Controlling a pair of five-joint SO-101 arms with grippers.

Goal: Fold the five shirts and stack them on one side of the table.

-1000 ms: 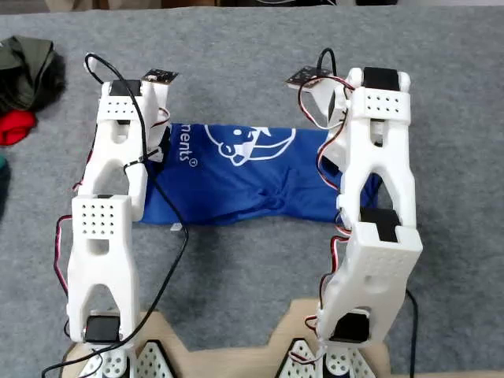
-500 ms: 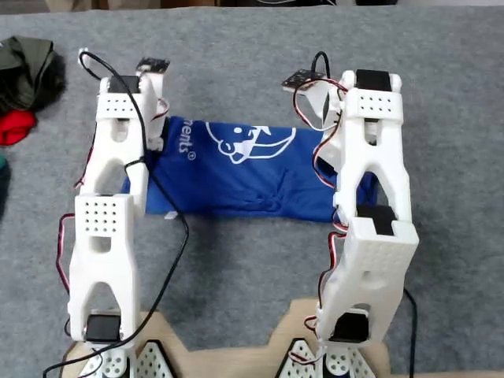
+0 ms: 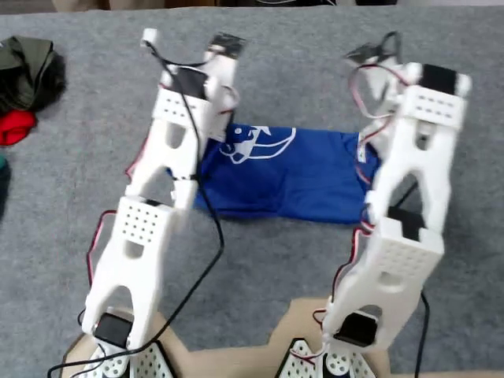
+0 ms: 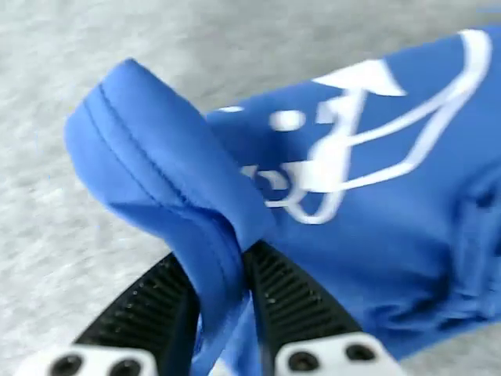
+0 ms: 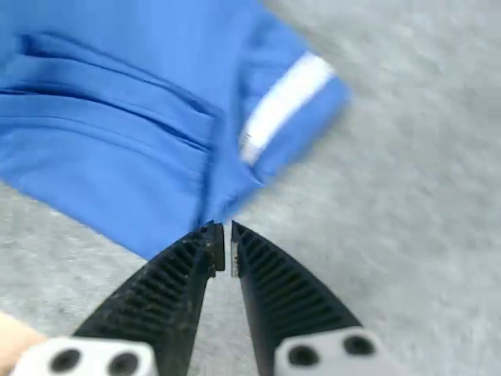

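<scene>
The grey felt-covered bench [image 3: 276,47] carries everything. Two white plastic arms rise from a pale wooden base board [image 3: 236,358] at its near edge, the left arm [image 3: 150,228] and the right arm [image 3: 409,197], each leaning out over the cloth.

Between the two arms lies one blue shirt [image 3: 299,173] with a white printed drawing [image 3: 256,143], folded into a wide band across the middle of the bench. The print sits at the end nearest the left arm.

The left end effector [image 4: 223,266] is clenched on the blue shirt [image 4: 407,157]. A hemmed fold of the fabric runs down between its two black ribbed fingers [image 4: 274,290] and bulges up in a loop just beyond the tips. The white drawing [image 4: 368,117] lies just past that loop.

The right end effector [image 5: 224,235] is shut and empty above the other end of the blue shirt [image 5: 117,117]. A corner of the cloth lies below and beyond its two black fingertips [image 5: 200,251], which stand almost touching. One white stripe [image 5: 282,102] on the fabric lies a little beyond the tips, and bare grey bench lies to one side of it.

Well away from both end effectors, at the bench's far left edge, two crumpled garments lie close together: one dark olive [image 3: 27,71] and one red [image 3: 16,126].
</scene>
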